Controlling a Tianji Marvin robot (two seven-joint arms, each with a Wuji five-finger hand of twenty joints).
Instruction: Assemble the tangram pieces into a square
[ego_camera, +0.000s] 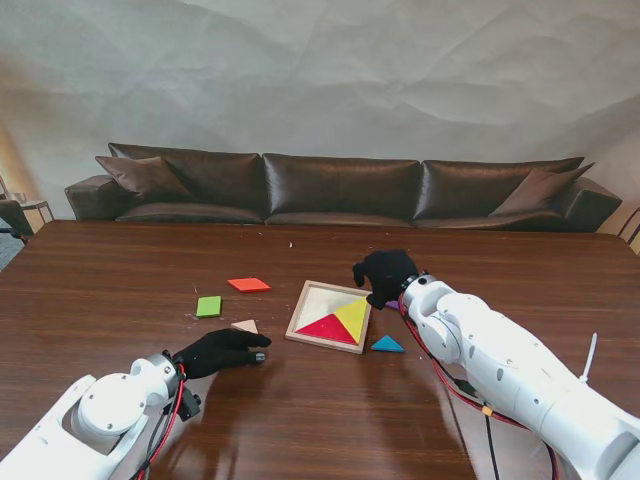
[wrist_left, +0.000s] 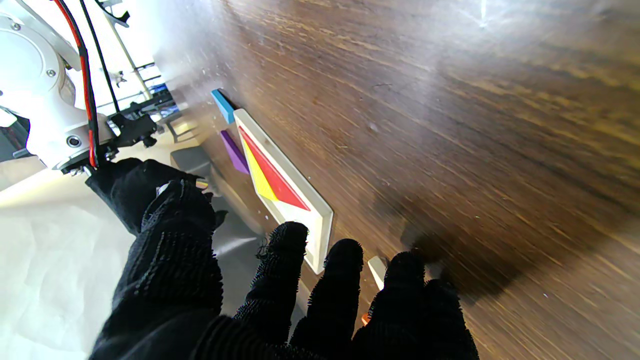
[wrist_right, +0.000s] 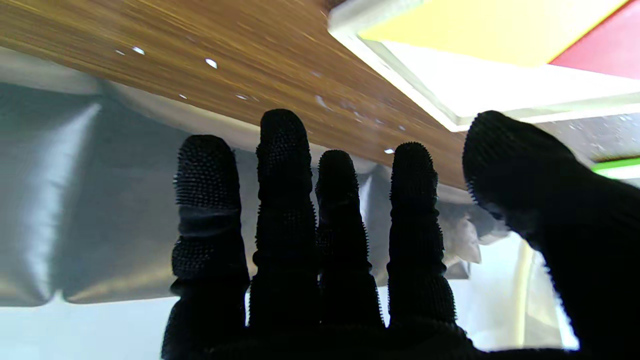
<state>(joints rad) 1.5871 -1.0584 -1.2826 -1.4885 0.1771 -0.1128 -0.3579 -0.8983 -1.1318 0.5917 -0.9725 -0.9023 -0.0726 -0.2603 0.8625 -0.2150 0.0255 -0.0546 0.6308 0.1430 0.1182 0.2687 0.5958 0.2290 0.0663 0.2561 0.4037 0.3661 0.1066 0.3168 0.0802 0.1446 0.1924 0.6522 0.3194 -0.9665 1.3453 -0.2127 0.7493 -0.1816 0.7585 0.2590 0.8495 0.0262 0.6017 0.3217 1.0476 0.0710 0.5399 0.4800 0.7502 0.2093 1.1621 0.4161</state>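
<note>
Nearest the robot, on the left of the brown tabletop (ego_camera: 120, 290), the left hand (ego_camera: 220, 351) lies low over the wood with its black-gloved fingers (wrist_left: 285, 260) stretched toward the right and slightly apart, holding nothing. Just beyond its fingertips sits a small beige triangle (ego_camera: 245, 326), near the fingers but apart from them. Right of that piece lies the wooden frame (ego_camera: 297, 318), tilted a little, with a red triangle (ego_camera: 327, 328) and a yellow triangle (ego_camera: 353, 316) set side by side in its nearer right part, while the rest of its pale floor is bare. A blue triangle (ego_camera: 387, 344) rests on the tabletop just beside the frame's near right corner. A green square (ego_camera: 209, 306) lies farther left, and an orange parallelogram (ego_camera: 249, 284) sits a little beyond it. At the frame's far right corner the right hand (ego_camera: 385, 275) hovers, its fingers (wrist_right: 282, 200) straight and side by side with the thumb held apart, gripping nothing. A purple piece (wrist_left: 234, 151) shows in the left wrist view beside the frame's edge, close to that hand. Past the table stands a dark leather sofa (ego_camera: 340, 185).
</note>
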